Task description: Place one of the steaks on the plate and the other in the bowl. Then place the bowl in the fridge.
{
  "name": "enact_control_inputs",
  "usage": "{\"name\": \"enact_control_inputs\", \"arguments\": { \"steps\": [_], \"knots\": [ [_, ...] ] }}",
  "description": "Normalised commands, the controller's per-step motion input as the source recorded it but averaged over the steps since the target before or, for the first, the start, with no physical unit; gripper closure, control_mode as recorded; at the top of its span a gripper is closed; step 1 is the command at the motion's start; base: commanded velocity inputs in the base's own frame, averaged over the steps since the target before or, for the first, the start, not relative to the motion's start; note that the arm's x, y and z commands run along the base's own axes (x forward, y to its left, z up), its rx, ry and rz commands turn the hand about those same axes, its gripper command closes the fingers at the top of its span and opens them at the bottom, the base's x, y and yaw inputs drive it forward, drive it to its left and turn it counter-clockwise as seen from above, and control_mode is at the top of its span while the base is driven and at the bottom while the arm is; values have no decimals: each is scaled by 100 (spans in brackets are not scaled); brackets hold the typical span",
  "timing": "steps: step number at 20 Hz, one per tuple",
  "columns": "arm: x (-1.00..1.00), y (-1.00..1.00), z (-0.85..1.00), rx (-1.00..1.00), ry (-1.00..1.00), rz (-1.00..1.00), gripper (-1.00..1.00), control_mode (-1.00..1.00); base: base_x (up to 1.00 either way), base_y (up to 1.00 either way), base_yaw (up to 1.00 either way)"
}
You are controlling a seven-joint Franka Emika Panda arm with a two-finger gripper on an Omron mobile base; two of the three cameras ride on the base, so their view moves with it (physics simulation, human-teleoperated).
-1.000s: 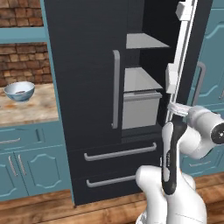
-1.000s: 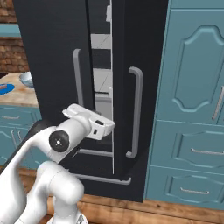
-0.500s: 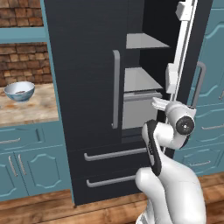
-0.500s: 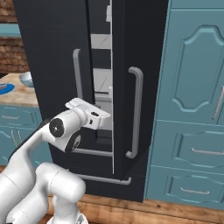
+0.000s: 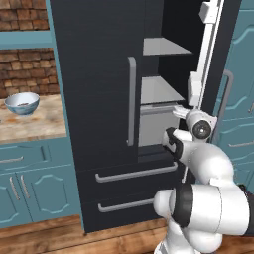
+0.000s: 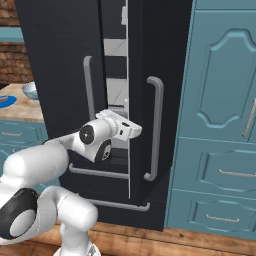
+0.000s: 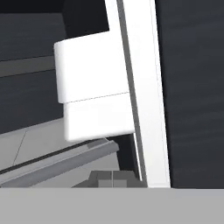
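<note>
With arm folded lower than a second ago, end effector (image 7: 112, 176) closed empty inside fridge (image 5: 94, 74) door gap; bowl (image 5: 22, 103) left on bench (image 5: 34, 124).

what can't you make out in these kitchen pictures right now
- Contents of the small white bowl with blue pattern on the wooden counter: too small in the left base view to tell.
- Flat blue plate: cut off by the left edge of the right base view.
- Tall black fridge interior: mostly hidden behind its doors in the right base view.
</note>
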Motion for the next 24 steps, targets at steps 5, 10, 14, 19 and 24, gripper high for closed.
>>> {"name": "enact_control_inputs", "arguments": {
  "steps": [5,10,14,19,24],
  "knots": [
    [60,-58,-17,2,5,0,100,-100,0,0,0],
    [-1,-100,-8,29,14,-9,100,-100,0,0,0],
    [-16,-100,0,37,26,-10,100,-100,0,0,0],
    [3,-92,1,35,16,-3,100,-100,0,0,0],
    [-71,7,58,0,-9,9,100,-100,0,0,0]
  ]
}}
